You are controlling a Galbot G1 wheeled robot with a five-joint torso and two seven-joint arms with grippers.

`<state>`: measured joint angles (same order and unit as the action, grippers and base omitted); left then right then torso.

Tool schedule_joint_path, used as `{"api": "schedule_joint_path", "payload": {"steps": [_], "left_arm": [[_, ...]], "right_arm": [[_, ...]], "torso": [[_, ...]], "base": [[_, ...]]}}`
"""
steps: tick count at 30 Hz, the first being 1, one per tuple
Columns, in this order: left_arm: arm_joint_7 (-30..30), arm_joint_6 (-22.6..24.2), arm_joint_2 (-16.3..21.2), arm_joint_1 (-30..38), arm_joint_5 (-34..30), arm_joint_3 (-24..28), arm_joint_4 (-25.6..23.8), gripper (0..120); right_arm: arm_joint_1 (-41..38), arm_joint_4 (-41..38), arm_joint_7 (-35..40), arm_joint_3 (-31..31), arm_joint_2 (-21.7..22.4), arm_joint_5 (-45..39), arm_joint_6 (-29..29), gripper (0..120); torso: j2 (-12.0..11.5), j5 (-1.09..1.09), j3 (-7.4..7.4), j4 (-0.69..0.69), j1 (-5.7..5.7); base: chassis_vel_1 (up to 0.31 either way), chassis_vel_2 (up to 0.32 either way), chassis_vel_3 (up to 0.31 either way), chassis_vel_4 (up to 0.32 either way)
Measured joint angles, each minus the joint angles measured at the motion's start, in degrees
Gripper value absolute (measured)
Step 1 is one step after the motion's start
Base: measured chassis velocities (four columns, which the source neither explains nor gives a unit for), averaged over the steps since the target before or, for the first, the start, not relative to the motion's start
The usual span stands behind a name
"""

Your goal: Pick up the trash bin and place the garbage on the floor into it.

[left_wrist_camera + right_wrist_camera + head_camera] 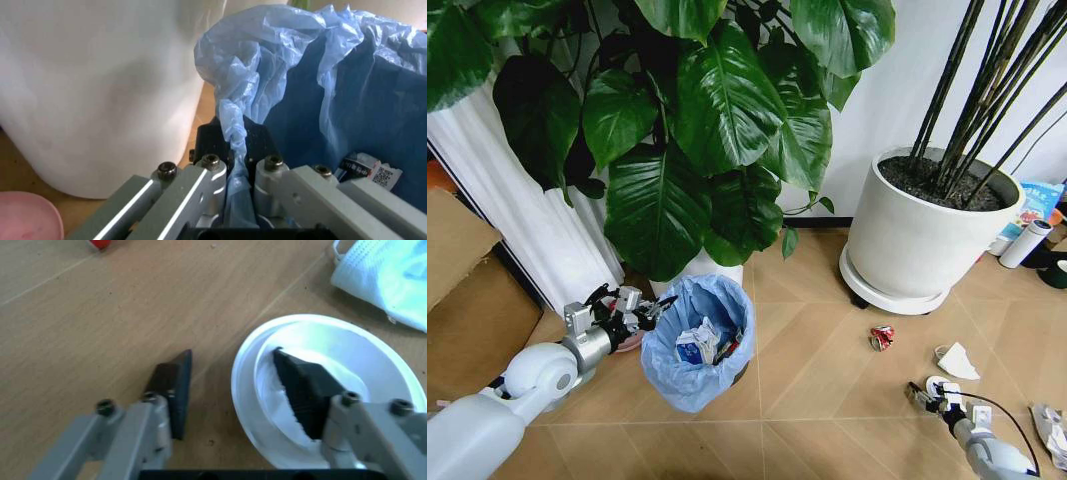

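The trash bin (695, 350), black with a crinkly light-blue bag, stands on the floor (827, 400) and holds a blue-white carton (690, 347) and other litter. My left gripper (643, 311) is shut on the bag at the bin's left side; in the left wrist view its fingers (270, 172) pinch only the bag (233, 120). My right gripper (233, 385) is open low over a white lid (333, 365), one finger inside the lid and the other on the planks. A crushed red can (882, 337), a white wad (955, 361) and a wrapper (1052, 432) lie on the floor nearby.
A large white plant pot (917, 240) on a wheeled saucer stands behind the litter. A leafy plant in a white pot (702, 268) rises right behind the bin. Cardboard boxes (467, 290) sit at the left, and a white thermos bottle (1025, 243) at the far right.
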<state>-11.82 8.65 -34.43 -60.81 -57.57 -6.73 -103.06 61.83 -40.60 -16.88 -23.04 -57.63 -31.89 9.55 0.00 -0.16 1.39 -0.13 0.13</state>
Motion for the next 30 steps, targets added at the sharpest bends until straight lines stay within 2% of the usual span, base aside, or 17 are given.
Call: {"api": "schedule_joint_path", "payload": {"steps": [3,7,10,12,14,23,28,30], "left_arm": [[0.0,0.0,0.0,0.0,0.0,0.0,0.1,0],[0.0,0.0,0.0,0.0,0.0,0.0,0.1,0],[0.0,0.0,-0.1,0.0,0.0,0.1,0.1,0],[0.0,0.0,-0.1,0.0,0.0,0.1,0.1,0],[0.0,0.0,-0.1,0.0,0.0,0.1,0.1,0],[0.0,0.0,-0.2,0.2,0.0,0.3,0.0,0],[0.0,0.0,-0.4,0.1,0.0,0.3,-0.3,0],[-0.1,0.0,-0.3,0.1,0.0,1.0,-0.4,0]], "right_arm": [[0.0,0.3,0.0,0.0,0.0,0.2,0.0,30],[0.1,0.3,0.0,-0.1,0.1,0.2,0.0,23],[0.9,-0.3,0.0,-0.2,0.4,-0.2,-0.1,10],[1.2,-0.6,0.0,-0.2,0.6,-0.3,-0.2,7],[1.7,-1.3,-0.1,-0.2,0.9,-0.6,-0.5,0],[4.0,-5.1,-0.3,-0.1,2.4,-2.1,-1.8,0],[6.9,-10.0,-1.0,-0.4,4.4,-4.5,-2.0,0],[9.0,-13.5,-4.1,-0.6,5.9,-6.6,-1.0,0]], "torso": [[0.0,0.01,0.0,0.02,0.0],[0.0,0.01,0.0,0.02,0.0],[0.0,0.03,0.0,-0.01,0.0],[0.0,0.04,0.0,-0.02,0.0],[0.0,0.06,0.01,-0.03,0.0],[0.0,0.1,0.02,-0.02,0.01],[0.0,0.07,0.02,-0.02,0.01],[0.0,0.06,0.02,-0.02,0.01]], "base": [[0.0,0.0,0.0,0.0],[0.0,0.0,0.0,0.0],[0.0,0.0,0.0,0.0],[0.0,0.0,0.0,0.0],[0.0,0.0,0.0,0.0],[0.0,0.0,0.0,0.0],[0.0,0.0,0.0,0.0],[0.0,0.0,0.0,0.0]]}}
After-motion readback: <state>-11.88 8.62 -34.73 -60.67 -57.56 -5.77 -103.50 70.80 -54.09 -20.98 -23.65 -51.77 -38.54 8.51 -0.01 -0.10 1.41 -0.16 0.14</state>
